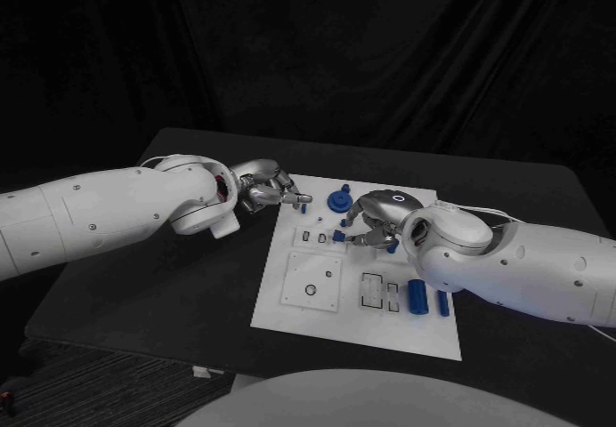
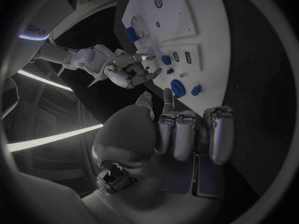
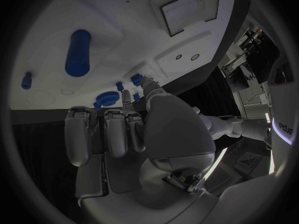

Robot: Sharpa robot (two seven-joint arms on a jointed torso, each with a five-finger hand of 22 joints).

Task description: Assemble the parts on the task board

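The task board lies flat at the centre of the black table. The left hand hovers at the board's far left corner, beside the edge, with its fingers curled inward; nothing is visible in its grasp, and the left wrist view shows the folded fingers over the dark table beside the board. The right hand is over the far middle of the board, fingers bent downward toward a small blue part; whether it is pinching this part or only touching it cannot be determined. A round blue part stands on the board just beyond the right hand, near the far edge. A blue cylinder lies on the board near its right edge, on the near side of the right hand, with a thinner blue pin just beside it, closer to the edge.
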